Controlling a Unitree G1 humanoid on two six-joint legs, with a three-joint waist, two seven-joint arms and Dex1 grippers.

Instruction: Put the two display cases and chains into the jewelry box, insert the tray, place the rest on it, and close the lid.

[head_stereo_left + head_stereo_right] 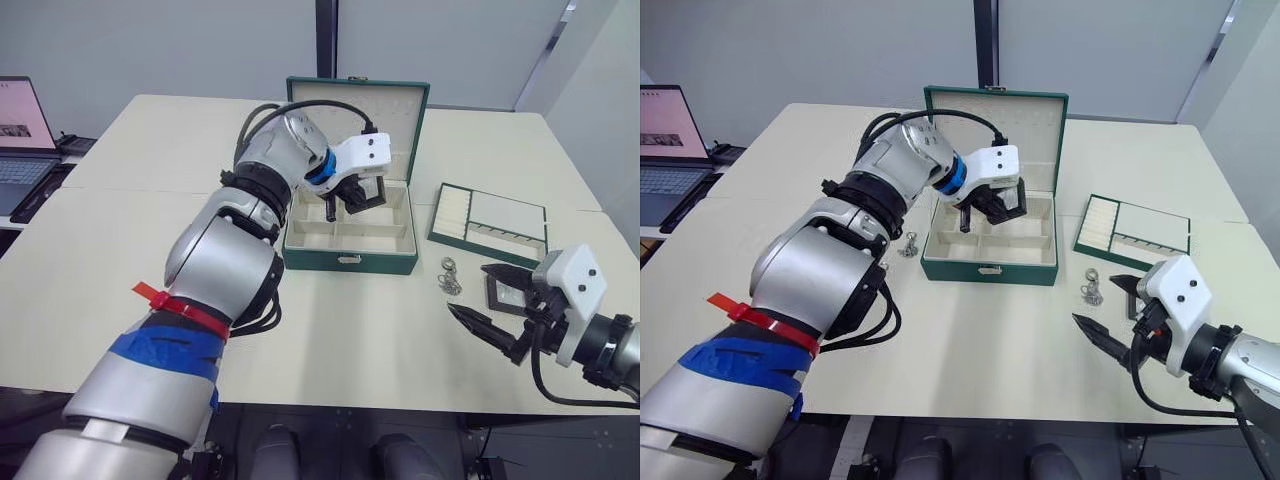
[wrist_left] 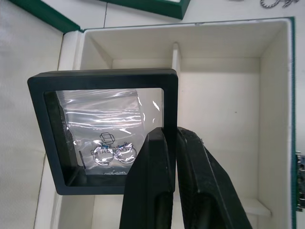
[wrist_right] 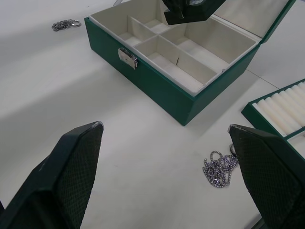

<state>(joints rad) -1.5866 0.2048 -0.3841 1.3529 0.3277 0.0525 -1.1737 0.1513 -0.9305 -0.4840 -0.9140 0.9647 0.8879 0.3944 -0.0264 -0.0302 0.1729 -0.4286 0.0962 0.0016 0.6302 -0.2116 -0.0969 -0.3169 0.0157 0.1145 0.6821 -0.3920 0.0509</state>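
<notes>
My left gripper (image 1: 345,205) is shut on one display case (image 2: 102,129), a black frame with a clear centre holding small rings. It hangs over the open jewelry box (image 1: 310,258), whose lid (image 1: 402,110) stands upright. A second display case (image 1: 508,293) lies on the table beside my right gripper (image 1: 470,290), which is open and empty. One silver chain (image 1: 449,277) lies between the box and that gripper. Another chain (image 1: 908,245) lies left of the box. The tray (image 1: 505,212) sits on the table to the box's right.
The box's cream compartments (image 3: 200,52) hold nothing. A laptop (image 1: 20,140) stands on a side surface at the far left. The table's front edge runs just below my right gripper.
</notes>
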